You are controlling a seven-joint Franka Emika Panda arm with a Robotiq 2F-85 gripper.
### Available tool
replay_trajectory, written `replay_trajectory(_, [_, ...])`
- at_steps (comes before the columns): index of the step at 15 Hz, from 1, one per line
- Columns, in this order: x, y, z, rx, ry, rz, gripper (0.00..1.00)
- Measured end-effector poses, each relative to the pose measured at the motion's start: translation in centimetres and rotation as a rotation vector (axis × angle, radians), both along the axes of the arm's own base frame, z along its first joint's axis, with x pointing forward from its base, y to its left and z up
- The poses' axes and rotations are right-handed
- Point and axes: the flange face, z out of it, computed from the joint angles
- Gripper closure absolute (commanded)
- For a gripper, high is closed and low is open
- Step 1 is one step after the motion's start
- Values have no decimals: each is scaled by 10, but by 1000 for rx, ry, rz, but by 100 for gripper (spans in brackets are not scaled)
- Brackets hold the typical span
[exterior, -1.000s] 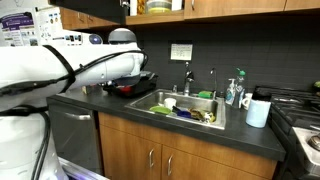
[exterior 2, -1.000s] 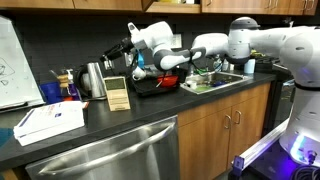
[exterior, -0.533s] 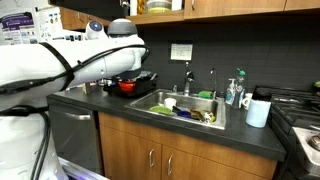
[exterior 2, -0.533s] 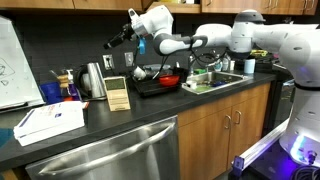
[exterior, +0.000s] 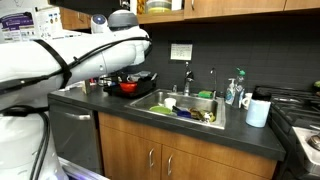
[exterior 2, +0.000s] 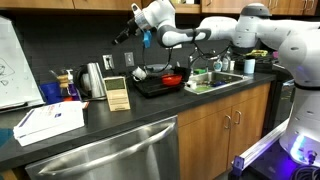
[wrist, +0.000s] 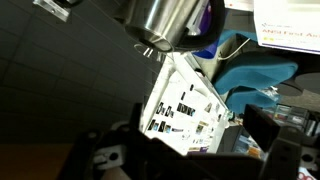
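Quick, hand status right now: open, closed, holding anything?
Hand: open, holding nothing; the wrist view shows it spread wide with nothing gripped.

Well below the claw (exterior 2: 119,40), a flat white box (exterior 2: 50,122) lay near the front edge of the dark counter (exterior 2: 100,118), with a stainless dishwasher (exterior 2: 100,155) beneath it. A blue cup (exterior 2: 50,92) stood lower than the claw by the back wall, just beside a whiteboard (exterior 2: 12,62). Well apart from the claw along the counter, a sink (exterior: 222,112) held dishes under its faucet (exterior: 187,76). Beyond it stood a soap bottle (exterior: 236,90) and a white container (exterior: 258,111).
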Motion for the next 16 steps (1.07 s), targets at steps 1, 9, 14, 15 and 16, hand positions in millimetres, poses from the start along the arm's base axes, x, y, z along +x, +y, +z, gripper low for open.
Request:
replay_trajectory(1, [6,-9,0,-11,1,-23,0])
replay_trajectory(9, [29,-47,6,-46,4,-120,0])
replay_trajectory(14, [34,-59,13,-96,-3,-172,0])
replay_trajectory(15, [35,-62,13,-107,0,-182,0])
replay_trajectory(16, [36,-65,12,-117,2,-192,0])
